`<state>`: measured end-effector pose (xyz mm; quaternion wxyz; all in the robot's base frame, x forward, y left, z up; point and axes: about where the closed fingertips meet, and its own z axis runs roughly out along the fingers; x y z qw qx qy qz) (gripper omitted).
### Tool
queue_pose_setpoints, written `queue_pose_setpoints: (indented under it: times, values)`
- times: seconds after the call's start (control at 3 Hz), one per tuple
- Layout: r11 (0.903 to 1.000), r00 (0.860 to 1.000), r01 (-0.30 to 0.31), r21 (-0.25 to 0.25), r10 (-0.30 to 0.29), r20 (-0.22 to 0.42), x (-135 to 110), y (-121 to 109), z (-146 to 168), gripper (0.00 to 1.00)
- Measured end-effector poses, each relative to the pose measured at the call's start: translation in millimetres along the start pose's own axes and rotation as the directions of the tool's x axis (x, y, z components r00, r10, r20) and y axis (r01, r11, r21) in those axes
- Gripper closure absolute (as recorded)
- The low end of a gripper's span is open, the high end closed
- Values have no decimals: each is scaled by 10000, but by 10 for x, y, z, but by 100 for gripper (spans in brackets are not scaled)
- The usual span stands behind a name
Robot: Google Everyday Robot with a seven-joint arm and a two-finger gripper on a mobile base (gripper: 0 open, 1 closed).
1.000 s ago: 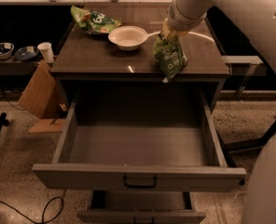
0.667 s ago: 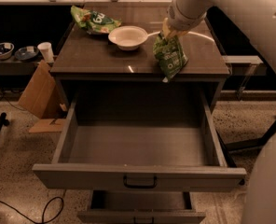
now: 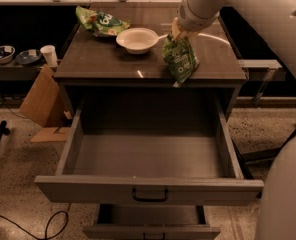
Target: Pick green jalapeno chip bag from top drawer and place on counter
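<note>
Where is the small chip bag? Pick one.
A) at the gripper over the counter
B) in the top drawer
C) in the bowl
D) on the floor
A: the gripper, above the counter's right front, is letting go of the chip bag; the drawer holds no bag.

dim, counter (image 3: 108,64) glare beside fingers (image 3: 176,30)

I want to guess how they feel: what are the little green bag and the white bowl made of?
The green jalapeno chip bag, at the pincer over the counter, looks like thin glossy foil: wrinkled, catching light. The white bowl looks smooth, maybe plastic or ceramic.
</note>
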<state>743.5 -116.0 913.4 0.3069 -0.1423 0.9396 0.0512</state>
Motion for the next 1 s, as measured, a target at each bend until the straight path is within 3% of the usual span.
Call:
queue_pose_setpoints:
  times: [0.33,1.0]
  values:
    - [10000,10000,25,-26,-25,9,-8,0,5,4]
    - [9998,9999,92,-184,-91,73,-5,19,-8,0]
